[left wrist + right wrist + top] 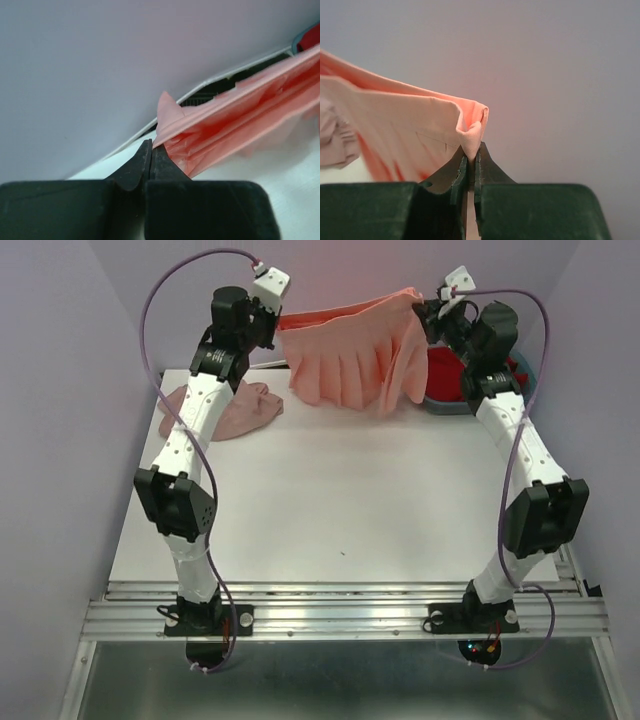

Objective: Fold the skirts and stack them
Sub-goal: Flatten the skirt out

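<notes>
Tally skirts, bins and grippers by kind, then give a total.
Skirts: 2, coral skirt and mauve skirt
Bins: 1, bin
Grippers: 2, left gripper and right gripper, both shut on the coral skirt
Total: 5

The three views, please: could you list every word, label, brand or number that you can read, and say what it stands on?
None: no readable text shows on the coral skirt, the mauve skirt, the left arm, the right arm or the table.
</notes>
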Controlling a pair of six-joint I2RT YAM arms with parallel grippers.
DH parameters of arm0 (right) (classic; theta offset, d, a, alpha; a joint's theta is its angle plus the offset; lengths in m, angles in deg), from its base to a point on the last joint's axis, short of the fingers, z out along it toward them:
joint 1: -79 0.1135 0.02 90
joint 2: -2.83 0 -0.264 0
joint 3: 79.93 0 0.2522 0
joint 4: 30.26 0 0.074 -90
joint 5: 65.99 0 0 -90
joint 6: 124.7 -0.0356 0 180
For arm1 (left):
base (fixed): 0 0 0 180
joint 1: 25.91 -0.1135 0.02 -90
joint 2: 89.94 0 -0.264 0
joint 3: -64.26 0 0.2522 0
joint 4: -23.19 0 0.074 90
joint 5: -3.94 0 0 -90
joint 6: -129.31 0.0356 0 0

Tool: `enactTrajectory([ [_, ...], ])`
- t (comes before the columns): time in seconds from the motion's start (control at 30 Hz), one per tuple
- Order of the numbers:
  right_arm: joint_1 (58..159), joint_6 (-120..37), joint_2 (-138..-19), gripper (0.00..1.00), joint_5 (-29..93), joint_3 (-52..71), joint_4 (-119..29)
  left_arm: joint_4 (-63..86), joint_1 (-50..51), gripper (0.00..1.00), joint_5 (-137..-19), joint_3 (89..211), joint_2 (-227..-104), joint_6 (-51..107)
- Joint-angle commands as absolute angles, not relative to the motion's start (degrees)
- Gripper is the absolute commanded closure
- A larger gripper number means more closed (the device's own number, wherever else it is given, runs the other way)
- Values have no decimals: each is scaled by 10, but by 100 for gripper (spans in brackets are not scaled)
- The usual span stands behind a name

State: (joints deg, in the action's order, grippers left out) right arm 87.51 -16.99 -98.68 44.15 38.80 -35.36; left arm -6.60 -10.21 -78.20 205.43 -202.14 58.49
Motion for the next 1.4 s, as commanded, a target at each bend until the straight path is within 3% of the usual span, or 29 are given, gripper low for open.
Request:
enactTrajectory([
  [0.0,846,-134,-864,99,490,267,-237,15,-119,100,-803,1939,-1904,622],
  [0.3,846,38,-633,99,643,-144,-334,2,-108,100,-667,1547,-1767,651],
  [0.6,846,335,-463,98,774,-300,-661,-44,-75,100,-606,1319,-1653,753],
  [0.67,846,423,-436,86,792,-328,-710,-62,-60,98,-601,1285,-1618,778],
  [0.73,846,498,-401,77,802,-339,-773,-94,-32,87,-598,1265,-1595,818],
  [0.77,846,515,-389,66,803,-344,-790,-106,-21,75,-599,1250,-1571,832],
  [0.8,846,527,-369,33,801,-350,-809,-129,-1,48,-602,1243,-1558,844],
  [0.87,846,501,-353,6,784,-351,-807,-146,12,33,-608,1228,-1518,866],
  [0.9,846,485,-343,0,773,-344,-781,-166,17,26,-606,1226,-1503,870],
  [0.97,846,427,-340,0,727,-334,-750,-186,19,19,-603,1229,-1481,876],
  [1.1,846,312,-395,0,640,-271,-703,-199,19,18,-619,1243,-1446,841],
  [1.13,846,218,-448,0,594,-230,-696,-194,19,18,-621,1255,-1448,829],
  [1.23,846,71,-565,6,496,-148,-688,-164,25,23,-626,1280,-1488,784],
  [1.27,824,3,-652,13,443,-87,-717,-141,39,24,-637,1296,-1527,773],
  [1.37,773,-85,-759,18,470,-5,-790,-118,54,32,-697,1334,-1598,754],
])
